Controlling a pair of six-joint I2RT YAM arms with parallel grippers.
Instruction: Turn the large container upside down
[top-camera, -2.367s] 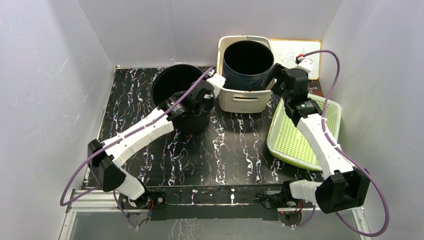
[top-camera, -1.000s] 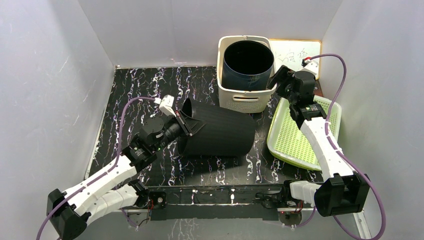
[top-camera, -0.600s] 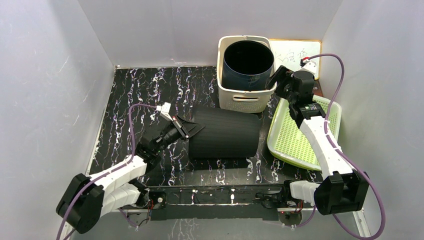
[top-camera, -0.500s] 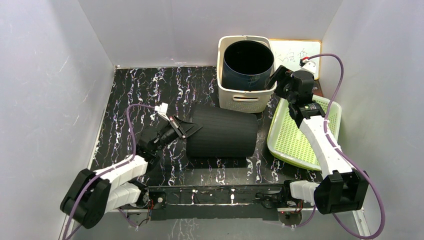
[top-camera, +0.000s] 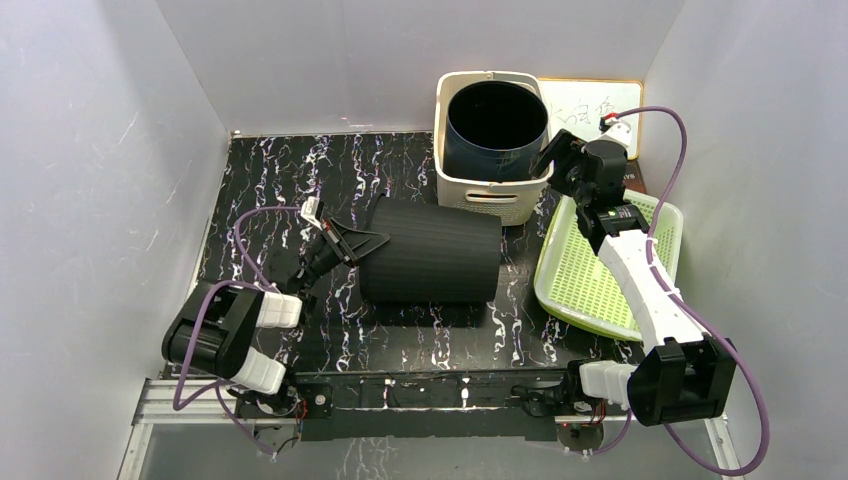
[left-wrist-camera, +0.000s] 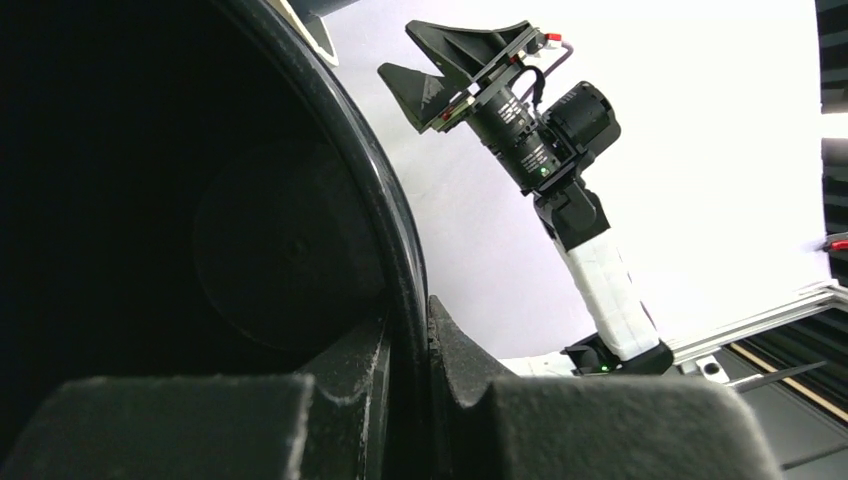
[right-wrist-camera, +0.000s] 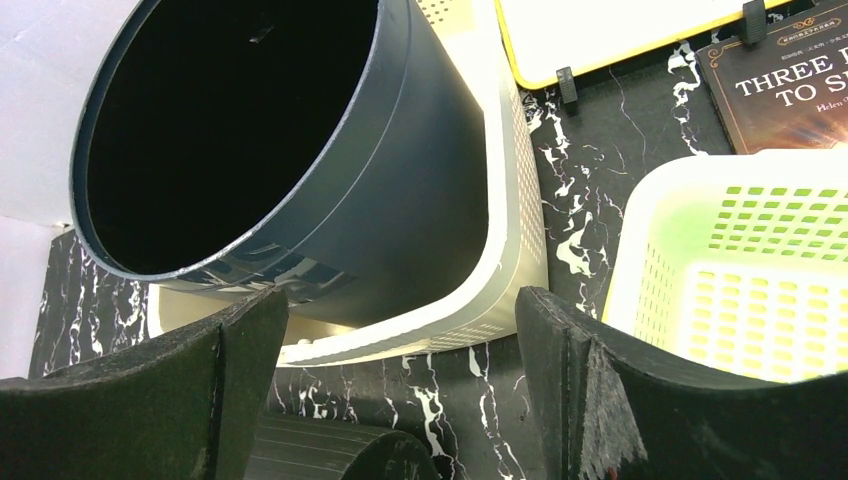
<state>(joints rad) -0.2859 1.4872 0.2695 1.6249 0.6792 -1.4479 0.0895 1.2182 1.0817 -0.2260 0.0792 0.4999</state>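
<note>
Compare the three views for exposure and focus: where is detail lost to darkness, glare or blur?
Top external: evenly lit, sharp, soft shadow under the large container. Left wrist: the container's inside is crushed to black, the wall behind bleaches white, and the left gripper pinching the rim is soft. Right wrist: the blue bin is crisp; the right gripper looks slightly soft.

Matt black ribbed plastic on the large container (top-camera: 430, 265), but smooth and pretty glossy along its rim (left-wrist-camera: 395, 240). Under it, shiny black marble-look table (top-camera: 260, 180) with white veins. Behind it, cream perforated plastic basket (top-camera: 490, 205) round a smooth navy bin (top-camera: 497, 165); right of it, lime plastic mesh tray (top-camera: 590, 280).
</note>
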